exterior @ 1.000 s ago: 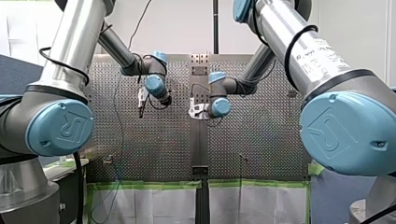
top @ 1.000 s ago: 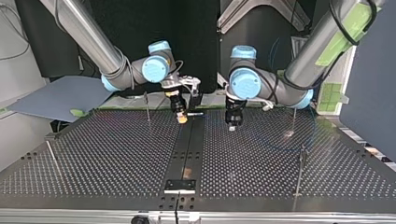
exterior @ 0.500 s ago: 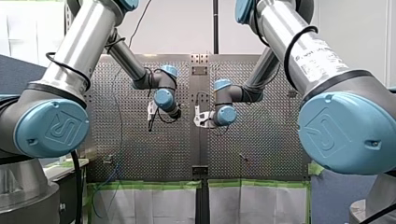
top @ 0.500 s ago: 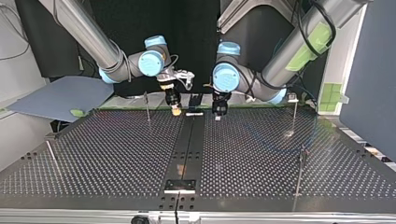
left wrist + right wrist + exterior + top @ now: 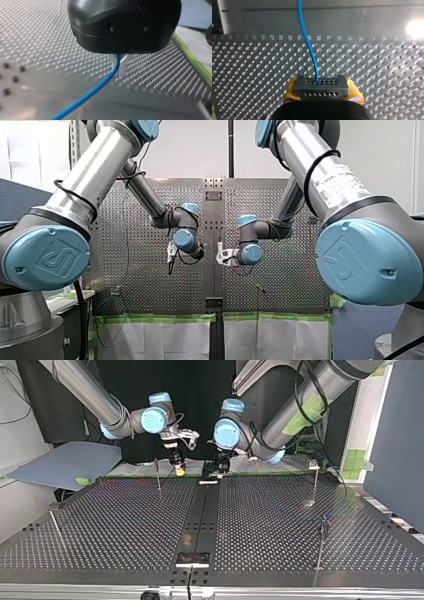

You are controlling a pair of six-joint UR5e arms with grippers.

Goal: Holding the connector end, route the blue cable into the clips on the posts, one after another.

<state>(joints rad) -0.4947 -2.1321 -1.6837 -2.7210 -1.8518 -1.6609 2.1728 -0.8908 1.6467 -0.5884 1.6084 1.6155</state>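
My right pincer (image 5: 321, 88) is clamped on the connector (image 5: 321, 93), a dark grey block with rows of small holes, squeezed between the yellow pads (image 5: 290, 90). The blue cable (image 5: 308, 42) leaves the block's face and runs straight ahead of the pincer over the perforated counter (image 5: 249, 65) towards a plain metal strip (image 5: 362, 22).

My left pincer (image 5: 120, 65) is closed on the blue cable. Its thin metal fingers (image 5: 123, 66) stand together under the black housing (image 5: 125, 22) with the cable between them. From there the cable slopes away above the counter.

In the top view both pincers hang tips down at the counter's far edge, near each other. The right one is just left of the black centre strip (image 5: 200, 510) and the left one is at its right edge. A post (image 5: 157, 474) stands just left of the right pincer. At the right stand a far post (image 5: 316, 482) and a near post (image 5: 322, 542), and a fourth post (image 5: 54, 522) leans at the near left. I cannot tell whether the cable sits in any clip.
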